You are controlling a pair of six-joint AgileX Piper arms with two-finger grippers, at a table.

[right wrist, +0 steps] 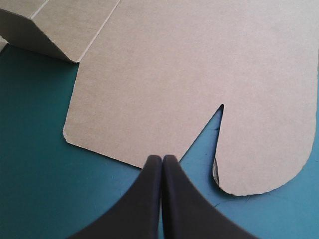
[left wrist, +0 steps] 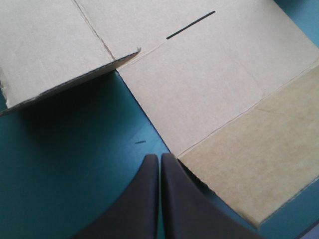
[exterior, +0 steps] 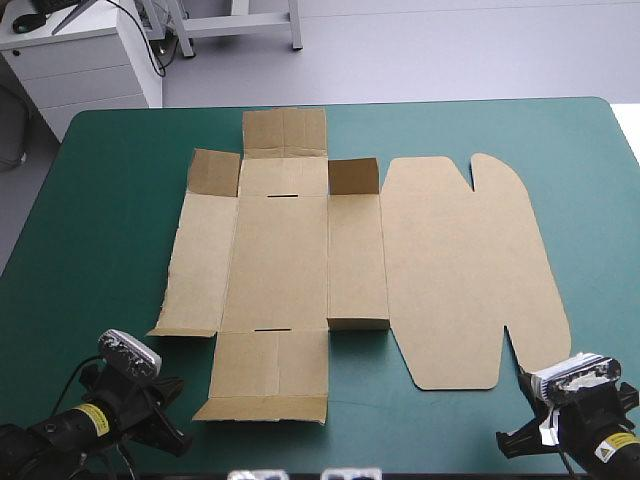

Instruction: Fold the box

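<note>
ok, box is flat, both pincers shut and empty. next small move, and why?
Likely open the left pincer and ease it onto the edge of the near flap. The box lies mostly flat, nothing tucked, and that shut pincer points beside the flap, over the teal-green cover, holding nothing. The right pincer, also shut, is at the notch of the lid.

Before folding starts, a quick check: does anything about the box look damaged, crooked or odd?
Nothing looks damaged. The box lies spread open, roughly square to the table; only some flaps lift slightly at their creases, like the left side panel's near corner. The left gripper and right gripper are shut.
</note>
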